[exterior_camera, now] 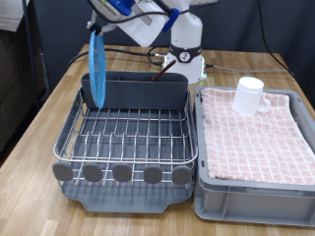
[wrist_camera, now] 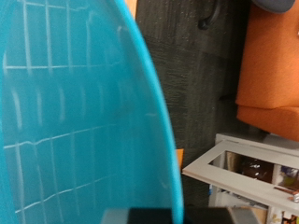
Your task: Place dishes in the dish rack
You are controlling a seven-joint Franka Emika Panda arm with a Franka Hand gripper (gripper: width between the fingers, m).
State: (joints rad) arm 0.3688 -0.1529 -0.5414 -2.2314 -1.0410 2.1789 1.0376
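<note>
One white mug [exterior_camera: 250, 94] stands on the pink checked cloth [exterior_camera: 258, 138] in the grey crate [exterior_camera: 251, 193], beside the dish rack [exterior_camera: 126, 138]. Farther back, the gripper [exterior_camera: 96, 28] holds the light-blue plate [exterior_camera: 97, 67] on edge over the rack's far-left corner, and the wooden spoon [exterior_camera: 157, 72] leans in the back compartment [exterior_camera: 138, 90].

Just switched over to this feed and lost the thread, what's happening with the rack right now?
The Franka arm has the light-blue plate held up on edge over the dish rack, at the exterior view's left end near the tall grey back compartment. The wrist view is mostly filled by the plate, so the gripper is right at its top edge. The white mug sits on the pink checked cloth in the grey crate. A reddish-brown spoon shows in the back compartment.
</note>
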